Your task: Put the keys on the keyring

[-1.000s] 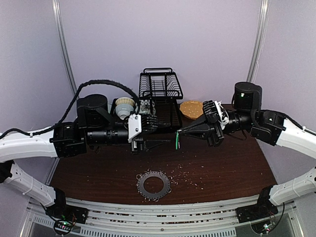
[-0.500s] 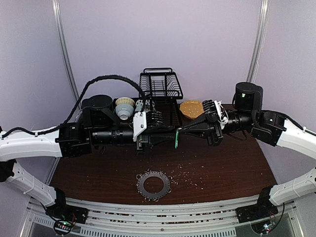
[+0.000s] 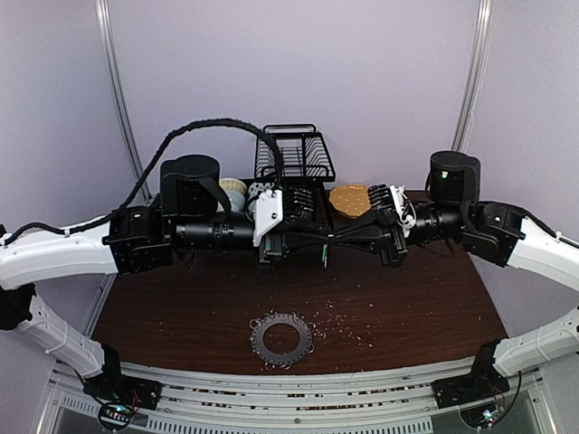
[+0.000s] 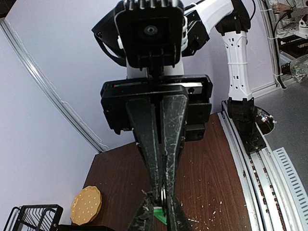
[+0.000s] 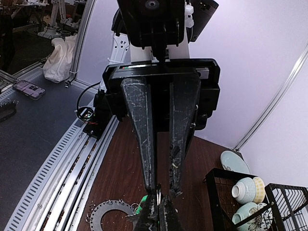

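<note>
A small key (image 3: 324,257) with a green head hangs in mid-air above the table's middle, between two grippers that meet tip to tip. My right gripper (image 3: 331,240) reaches in from the right and is shut on the key's top (image 5: 143,200). My left gripper (image 3: 318,240) comes from the left, its jaws drawn narrow around the same key (image 4: 162,215). A slim gap still shows between them in the right wrist view, so contact is unclear. The dark grey keyring (image 3: 281,339), fringed with wire loops, lies flat near the front edge, below both grippers; it also shows as the keyring (image 5: 104,207).
A black wire rack (image 3: 294,154) stands at the back centre, with pale bowls (image 3: 233,190) beside it. A tan round disc (image 3: 350,199) lies at the back right. Pale crumbs (image 3: 339,321) are scattered around the keyring.
My left arm has moved right until its fingertips meet the right gripper's, and its jaws have narrowed around the key. The right arm and the key have stayed in place.
</note>
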Robot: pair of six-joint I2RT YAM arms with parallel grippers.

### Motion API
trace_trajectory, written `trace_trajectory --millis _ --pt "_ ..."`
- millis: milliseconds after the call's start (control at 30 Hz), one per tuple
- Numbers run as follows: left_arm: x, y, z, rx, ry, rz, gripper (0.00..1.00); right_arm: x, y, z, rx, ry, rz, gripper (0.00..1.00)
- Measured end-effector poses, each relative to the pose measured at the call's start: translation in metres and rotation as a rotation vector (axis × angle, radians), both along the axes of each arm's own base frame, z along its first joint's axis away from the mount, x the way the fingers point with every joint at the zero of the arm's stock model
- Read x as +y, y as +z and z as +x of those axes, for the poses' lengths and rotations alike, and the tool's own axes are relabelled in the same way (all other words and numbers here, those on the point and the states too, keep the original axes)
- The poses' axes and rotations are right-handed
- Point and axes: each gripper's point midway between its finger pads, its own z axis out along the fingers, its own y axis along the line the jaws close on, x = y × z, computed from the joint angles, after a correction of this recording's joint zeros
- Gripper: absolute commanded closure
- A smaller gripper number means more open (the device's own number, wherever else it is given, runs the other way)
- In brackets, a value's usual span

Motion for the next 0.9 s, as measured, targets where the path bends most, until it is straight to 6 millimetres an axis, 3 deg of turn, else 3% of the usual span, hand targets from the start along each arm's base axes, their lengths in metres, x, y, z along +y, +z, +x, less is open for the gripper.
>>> trace_trajectory --millis 133,333,667,767,900 --pt "-0.001 -0.002 0.001 0.005 0.003 0.01 1.0 0.0 -0.001 0.001 0.002 -0.005 -0.004 1.0" --pt "0.0 0.001 0.005 0.006 0.028 -0.001 1.0 -0.002 0.001 0.005 0.005 -0.039 0.016 1.0" --pt "0.01 0.003 -0.004 0.016 0.009 -0.158 1.0 -0.011 0.009 0.004 0.048 -0.091 0.204 0.67" --pt "0.015 0.014 -0.01 0.016 -0.018 -0.249 1.0 -0.014 0.016 0.002 0.08 -0.084 0.294 0.62" --pt "0.019 0.029 -0.017 0.016 -0.058 -0.349 1.0 -0.015 0.029 0.0 0.12 -0.059 0.384 0.62"
